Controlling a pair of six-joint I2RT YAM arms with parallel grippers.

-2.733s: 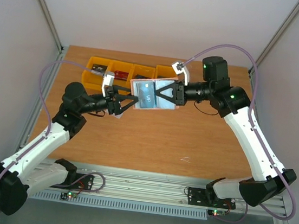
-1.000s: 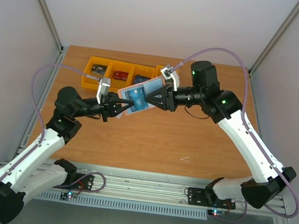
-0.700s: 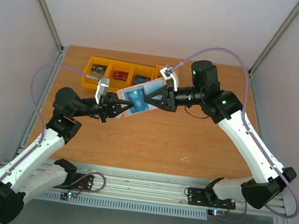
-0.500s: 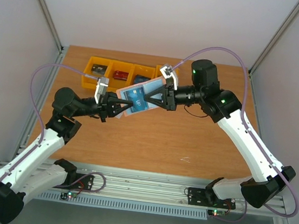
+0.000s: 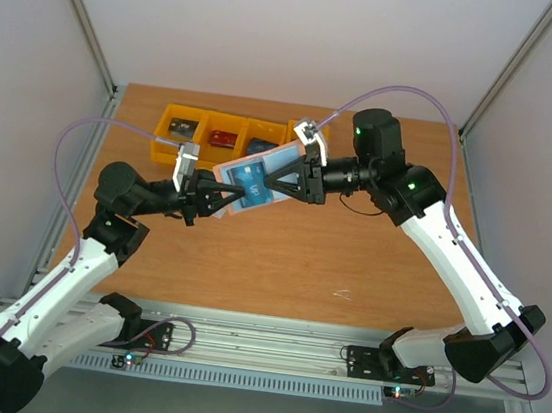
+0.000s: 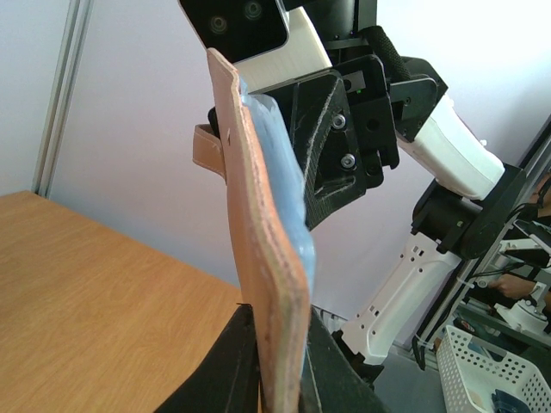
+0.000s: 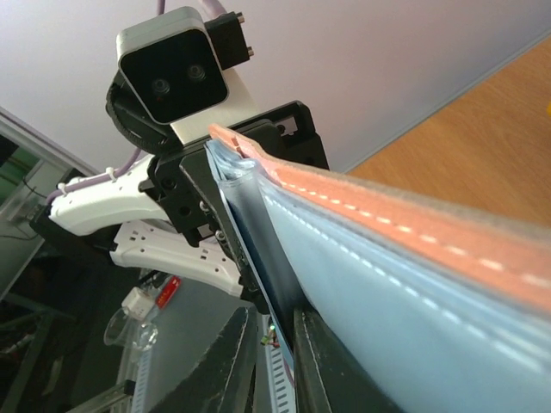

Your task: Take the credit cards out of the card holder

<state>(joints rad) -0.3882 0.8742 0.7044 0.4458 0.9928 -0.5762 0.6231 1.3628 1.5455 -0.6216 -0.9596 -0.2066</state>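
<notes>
a: where's the card holder point(image 5: 259, 179) just now?
b: up in the air over the worktop point(image 5: 349, 266), slung between the two arms, tilted, with the blue-grey inside facing up and the pinkish back underneath.
a: why hold it with both claws?
b: one end needs anchoring. the left claw point(image 6: 280, 383) is closed on its lower edge, so the holder can't slide away when something is pulled the other way.
a: and the right claw point(image 7: 271, 344)?
b: pinched tight on a thin blue-grey layer near the holder's middle. i can't tell if that's a card's edge or only the pocket lip.
a: any credit cards out?
b: three, lying in the orange tray. i'd judge the next pull hasn't begun. held aloft, there's room to draw a card straight along its pocket.
</notes>
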